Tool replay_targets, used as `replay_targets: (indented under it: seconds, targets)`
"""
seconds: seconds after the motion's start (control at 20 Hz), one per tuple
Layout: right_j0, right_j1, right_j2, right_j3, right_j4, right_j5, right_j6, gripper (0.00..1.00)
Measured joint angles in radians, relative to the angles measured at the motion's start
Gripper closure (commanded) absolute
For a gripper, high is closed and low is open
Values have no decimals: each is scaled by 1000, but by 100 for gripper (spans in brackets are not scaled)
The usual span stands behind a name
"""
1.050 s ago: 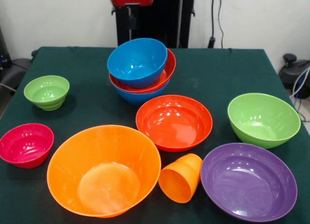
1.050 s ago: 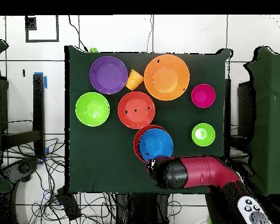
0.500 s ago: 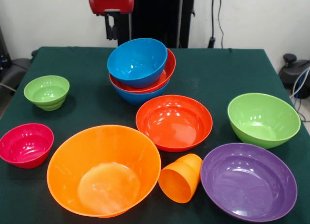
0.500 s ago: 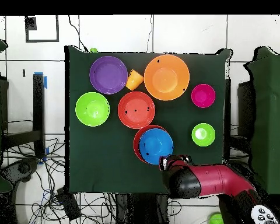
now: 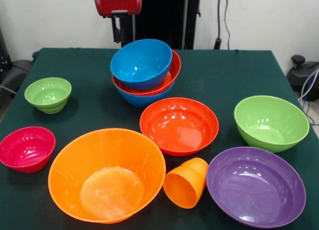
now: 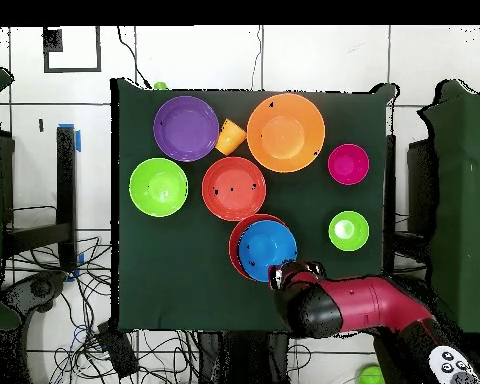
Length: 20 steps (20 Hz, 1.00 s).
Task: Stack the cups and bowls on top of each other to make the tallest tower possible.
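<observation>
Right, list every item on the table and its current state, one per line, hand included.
Stack: three bowls nested, blue on top, tilted
Red-orange bowl: upright, alone
Large orange bowl: upright, leaning toward the camera
Orange cup: lying on its side
Purple bowl: upright
Large green bowl: upright
Small green bowl: upright
Magenta bowl: upright
Hand: raised behind the stack, holding nothing

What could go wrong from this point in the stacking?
The top blue bowl sits tilted in the stack, so another bowl set on it may slide off. The orange cup lies on its side, touching the large orange bowl and close to the purple bowl, so a grasp there looks cramped. The gripper hangs beside the stack and might clip it.
</observation>
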Motion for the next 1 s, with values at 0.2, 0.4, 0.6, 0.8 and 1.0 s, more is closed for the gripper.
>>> replay_targets:
  seconds: [0.2, 0.4, 0.6, 0.8, 1.0]
  targets:
    - [-12, 12, 19, 1, 0, -1, 0, 100]
    - [-19, 26, 29, 5, 0, -10, 0, 100]
    - [-20, 54, 32, 8, 0, -36, 0, 100]
    - [-16, 85, 32, 9, -8, -82, 0, 100]
    - [-3, 113, 28, 9, -30, -120, 0, 100]
